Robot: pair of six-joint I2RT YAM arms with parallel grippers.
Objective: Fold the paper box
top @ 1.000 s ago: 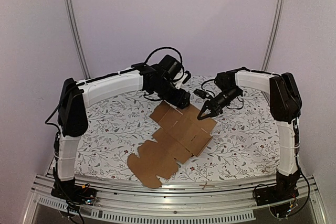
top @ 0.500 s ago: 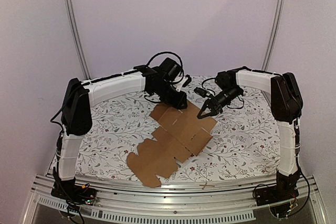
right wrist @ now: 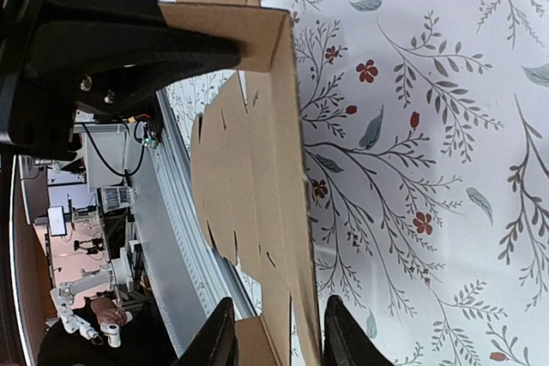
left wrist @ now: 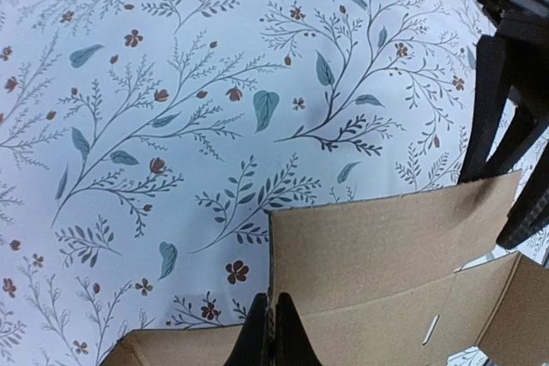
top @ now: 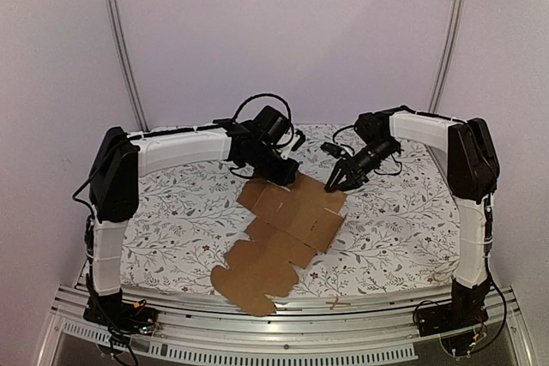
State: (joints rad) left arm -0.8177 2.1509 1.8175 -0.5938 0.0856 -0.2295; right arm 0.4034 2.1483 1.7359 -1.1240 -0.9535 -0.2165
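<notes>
Though mostly flat, the paper box (top: pixel 279 239) stretches diagonally, near-left to far-right.

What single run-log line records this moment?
left end effector: shut on paper box flap | right end effector: open, astride box edge | box: mostly flat

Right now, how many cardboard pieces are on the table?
1: the paper box, one unfolded die-cut sheet on the table, its far flap pinched by the left gripper, the open right gripper straddling an edge. None appear hidden.
</notes>
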